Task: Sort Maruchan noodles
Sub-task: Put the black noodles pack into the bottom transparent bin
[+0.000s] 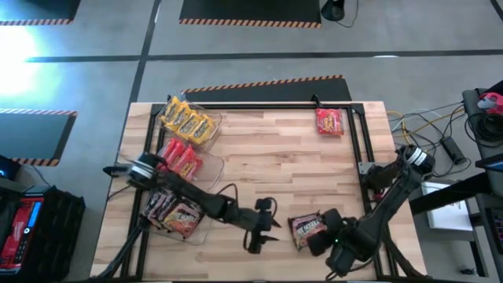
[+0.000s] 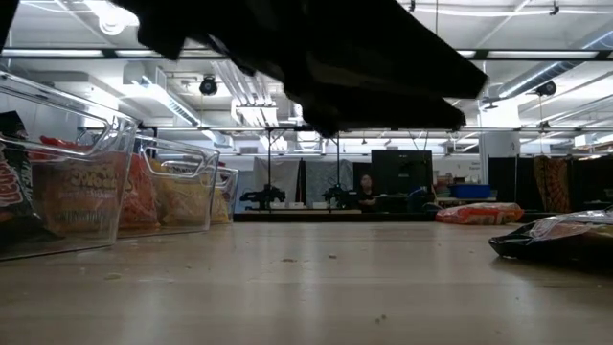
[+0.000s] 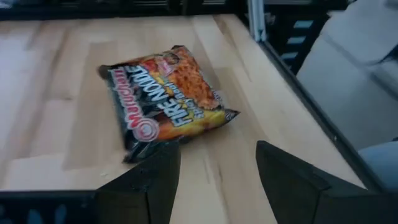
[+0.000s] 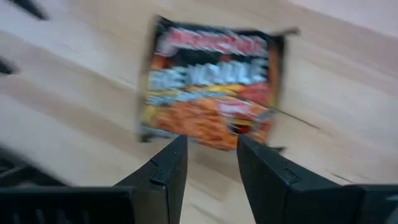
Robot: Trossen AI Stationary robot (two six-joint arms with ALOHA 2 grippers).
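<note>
A dark Maruchan fire-noodle packet lies flat near the table's near edge. My left gripper is open just left of it, pointing at it without touching. My right gripper is open at the packet's right side. A red packet lies flat at the far right corner. Three clear bins on the left hold yellow packets, red packets and dark packets. My right gripper stands open with its fingertips at the dark packet's edge, coming from the table's right. Whether they touch the packet I cannot tell.
The bins line the table's left side. A black metal frame runs along the far and right edges. Bare wood spans the table's middle. Cables lie off the table's right side. A person sits far behind the table.
</note>
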